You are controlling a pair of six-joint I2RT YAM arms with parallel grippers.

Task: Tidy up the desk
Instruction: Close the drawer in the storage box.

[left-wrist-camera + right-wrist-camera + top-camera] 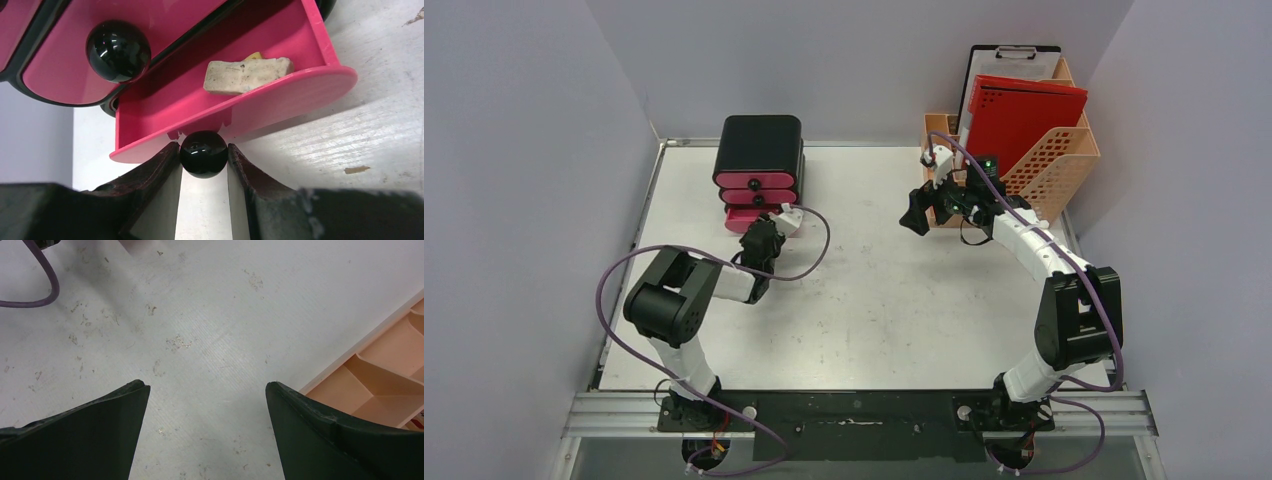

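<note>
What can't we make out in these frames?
- Yellow item in the open pink drawer, gripped by its knob, left wrist view: mostly hidden behind the whitish block.
- Contents of the upper drawers: closed in both views.
- Orange rack front compartments: the right arm covers them in the top view, and the right wrist view cuts them off at its edge.
- Clipboard: mostly behind the red folder.
</note>
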